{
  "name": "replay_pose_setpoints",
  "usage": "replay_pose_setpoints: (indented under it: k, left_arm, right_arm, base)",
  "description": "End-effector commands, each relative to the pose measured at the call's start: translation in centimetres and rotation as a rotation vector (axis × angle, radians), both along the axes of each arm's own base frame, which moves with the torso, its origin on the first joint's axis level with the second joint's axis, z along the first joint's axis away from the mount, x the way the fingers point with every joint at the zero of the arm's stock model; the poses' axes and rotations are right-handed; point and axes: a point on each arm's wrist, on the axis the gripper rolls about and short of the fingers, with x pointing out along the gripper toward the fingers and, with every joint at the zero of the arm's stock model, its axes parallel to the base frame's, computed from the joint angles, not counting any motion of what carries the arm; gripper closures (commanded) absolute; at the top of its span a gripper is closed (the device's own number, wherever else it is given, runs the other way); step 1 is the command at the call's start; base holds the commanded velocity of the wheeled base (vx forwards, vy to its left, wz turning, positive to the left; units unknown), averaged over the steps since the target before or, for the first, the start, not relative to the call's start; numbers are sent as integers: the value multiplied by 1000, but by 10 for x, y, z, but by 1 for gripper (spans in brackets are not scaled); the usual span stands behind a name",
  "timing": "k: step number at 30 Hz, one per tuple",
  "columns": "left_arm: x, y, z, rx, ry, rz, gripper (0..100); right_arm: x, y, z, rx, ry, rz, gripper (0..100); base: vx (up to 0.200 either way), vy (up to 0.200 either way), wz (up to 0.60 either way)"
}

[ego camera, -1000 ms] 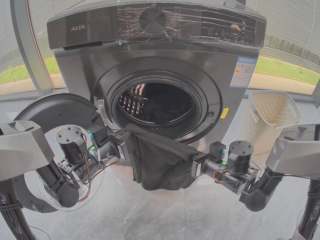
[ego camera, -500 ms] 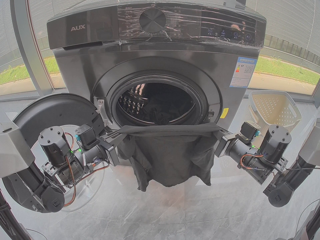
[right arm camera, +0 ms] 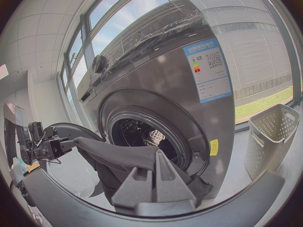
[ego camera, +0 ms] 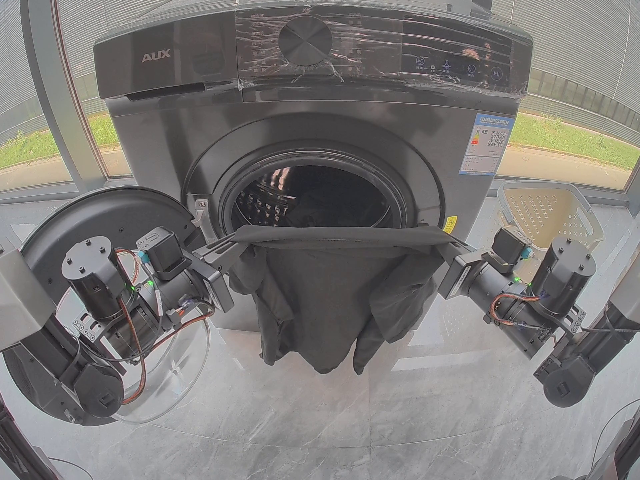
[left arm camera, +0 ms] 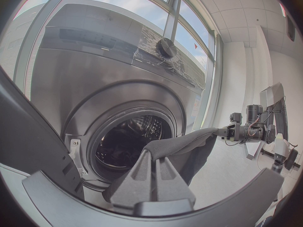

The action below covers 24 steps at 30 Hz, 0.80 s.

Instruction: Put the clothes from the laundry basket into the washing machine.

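Observation:
A dark grey garment (ego camera: 320, 288) hangs stretched between both grippers in front of the washing machine's (ego camera: 313, 101) open drum (ego camera: 313, 198). My left gripper (ego camera: 223, 245) is shut on the garment's left end, and my right gripper (ego camera: 452, 243) is shut on its right end. The top edge runs level across the lower part of the drum opening; the rest droops toward the floor. In the left wrist view the gripper (left arm camera: 154, 156) pinches the cloth (left arm camera: 180, 144). In the right wrist view the gripper (right arm camera: 154, 156) pinches the cloth (right arm camera: 116, 155). Dark clothes lie inside the drum.
The round washer door (ego camera: 100, 221) stands swung open at the left, behind my left arm. A cream laundry basket (ego camera: 547, 218) stands on the floor right of the machine, behind my right arm. Pale tiled floor (ego camera: 333, 421) lies in front.
Both grippers have moved apart and upward, pulling the bunched garment out into a taut line and lifting it to the drum opening's lower part.

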Motion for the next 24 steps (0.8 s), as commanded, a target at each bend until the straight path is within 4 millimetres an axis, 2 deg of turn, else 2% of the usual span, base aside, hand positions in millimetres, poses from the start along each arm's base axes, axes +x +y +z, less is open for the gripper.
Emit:
replay_pose_setpoints:
  k: [1, 7, 24]
  left_arm:
    - [1, 0, 5, -10, -22, 1, 100]
    - [-4, 2, 14, -20, -52, -6, 100]
    - [-6, 3, 18, -35, -58, 4, 100]
  right_arm:
    - [2, 0, 5, 10, -18, -6, 100]
    - [3, 3, 7, 18, -30, -1, 100]
    - [5, 2, 32, 72, -112, -28, 100]
  base:
    - [0, 0, 0]
    - [0, 0, 0]
    - [0, 0, 0]
